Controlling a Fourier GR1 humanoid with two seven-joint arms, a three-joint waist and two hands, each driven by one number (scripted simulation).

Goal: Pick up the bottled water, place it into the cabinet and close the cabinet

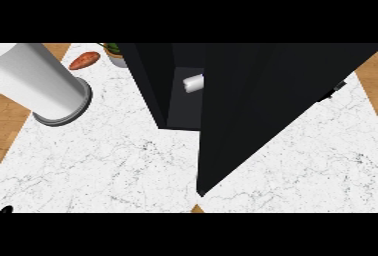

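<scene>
The black cabinet [151, 80] stands at the back of the white marble counter [103, 160]. Its door [266, 105] is swung out toward me and covers most of the opening. Through the narrow gap, the pale bottled water [193, 83] shows inside the cabinet. A small dark handle [339, 86] sticks out at the door's right edge. Only a black sliver of my left hand [6, 209] shows at the lower left corner, far from the cabinet. My right hand appears nowhere in the head view.
A tall white cylinder on a grey base [40, 82] stands at the left. Behind it lie an orange-red sweet potato [85, 60] and a small potted plant [114, 50]. Wooden floor shows beyond the counter's edges.
</scene>
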